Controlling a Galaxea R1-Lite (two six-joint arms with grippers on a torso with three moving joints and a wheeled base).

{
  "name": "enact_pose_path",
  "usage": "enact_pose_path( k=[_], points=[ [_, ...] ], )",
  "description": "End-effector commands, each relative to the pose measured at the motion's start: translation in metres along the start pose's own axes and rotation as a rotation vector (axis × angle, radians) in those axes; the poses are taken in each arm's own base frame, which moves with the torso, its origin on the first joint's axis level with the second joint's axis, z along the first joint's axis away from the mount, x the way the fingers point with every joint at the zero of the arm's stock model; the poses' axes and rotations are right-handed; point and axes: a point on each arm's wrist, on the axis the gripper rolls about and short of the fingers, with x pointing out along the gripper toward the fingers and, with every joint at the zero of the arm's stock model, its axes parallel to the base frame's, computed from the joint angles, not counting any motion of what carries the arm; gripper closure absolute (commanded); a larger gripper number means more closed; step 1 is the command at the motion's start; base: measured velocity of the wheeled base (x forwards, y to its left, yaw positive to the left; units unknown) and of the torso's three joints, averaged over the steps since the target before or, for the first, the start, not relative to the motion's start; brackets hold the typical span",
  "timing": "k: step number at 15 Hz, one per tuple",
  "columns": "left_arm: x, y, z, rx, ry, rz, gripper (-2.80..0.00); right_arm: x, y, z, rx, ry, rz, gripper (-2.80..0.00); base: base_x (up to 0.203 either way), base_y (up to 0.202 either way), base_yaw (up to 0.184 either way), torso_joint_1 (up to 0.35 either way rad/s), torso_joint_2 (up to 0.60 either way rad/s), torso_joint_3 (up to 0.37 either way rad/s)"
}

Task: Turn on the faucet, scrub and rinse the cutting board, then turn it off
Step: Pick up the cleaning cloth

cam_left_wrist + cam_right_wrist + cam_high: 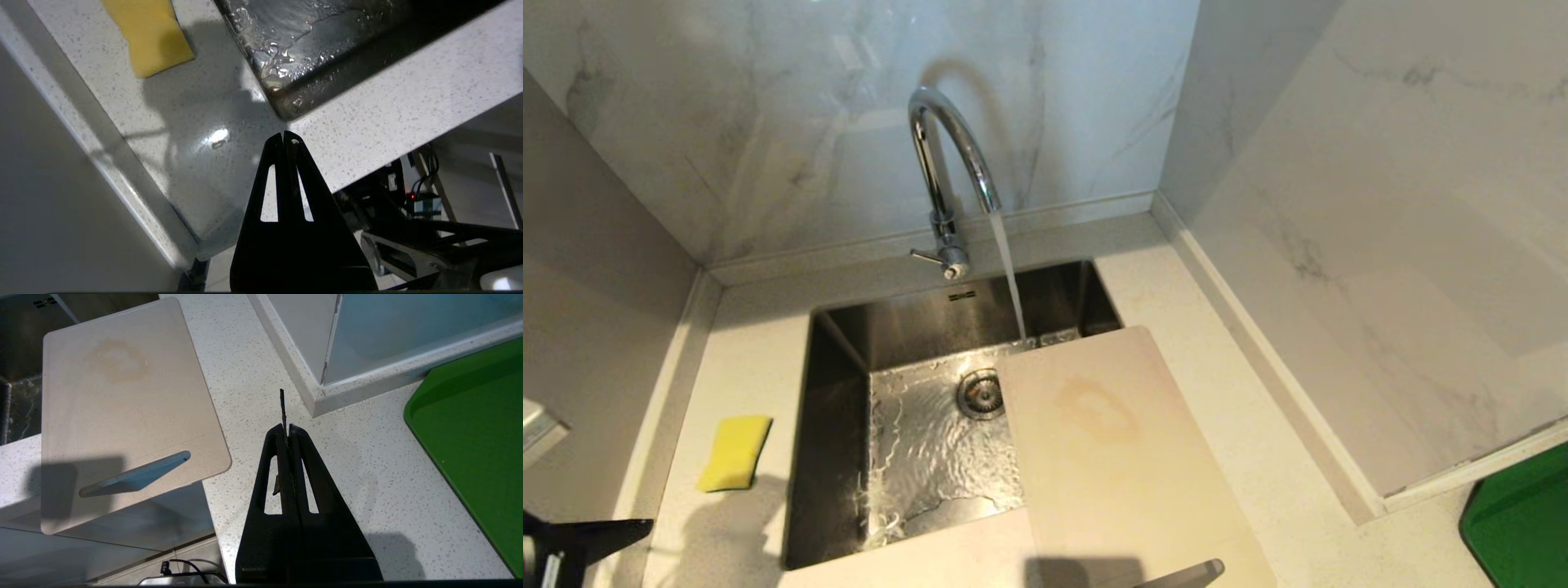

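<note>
Left tool [284,136] together above the counter [392,106], perhaps only its dark edge in head view.

Chrome faucet [947,163] with mirror finish; steel-grey sink [837,425], its floor rippled with silvery water. Off-white cutting board [1119,457] bearing a yellowish-brown ring stain [1096,410]. Yellow sponge [735,452]. White countertop [1241,425] speckled with fine grey flecks. Wall panels [768,122] white with faint grey marble veining. Green tray [474,428]. Both grippers, left gripper [284,136] and right gripper [286,428], matte black.
</note>
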Motion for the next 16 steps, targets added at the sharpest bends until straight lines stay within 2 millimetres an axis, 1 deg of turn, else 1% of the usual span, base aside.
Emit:
enact_pose_path(
  k=[1,4,7,8,10,13,16],
  points=[
    [0.053,0.011,0.022,-0.022,0.179,-0.009,0.00,0.000,0.000,0.000,0.001,-0.002,0.000,0.00,0.000,0.000,0.000,0.000,0.00,0.000],
    [0.094,0.026,0.041,-0.057,0.260,0.051,0.00,0.000,0.000,0.000,0.001,-0.003,-0.001,0.00,0.000,0.000,0.000,0.000,0.00,0.000],
    [0.123,0.044,0.053,-0.102,0.292,0.098,0.00,0.000,0.000,0.000,0.001,-0.003,0.000,0.00,0.000,0.000,0.000,0.000,0.00,0.000],
    [0.130,0.049,0.054,-0.112,0.303,0.107,-2.80,0.000,0.000,0.000,0.001,-0.003,-0.001,0.00,0.000,0.000,0.000,0.000,0.00,0.000],
    [0.146,0.058,0.052,-0.129,0.323,0.135,-2.80,0.000,0.000,0.000,0.001,-0.002,0.000,0.00,0.000,0.000,0.000,0.000,0.00,0.000],
    [0.166,0.074,0.056,-0.165,0.334,0.172,-2.80,0.000,0.000,0.000,0.001,-0.001,0.000,0.00,0.000,0.000,0.000,0.000,0.00,0.000],
    [0.179,0.083,0.059,-0.195,0.336,0.188,-2.80,0.000,0.000,0.000,0.001,-0.001,0.000,0.00,0.000,0.000,0.000,0.000,0.00,0.000]
  ],
)
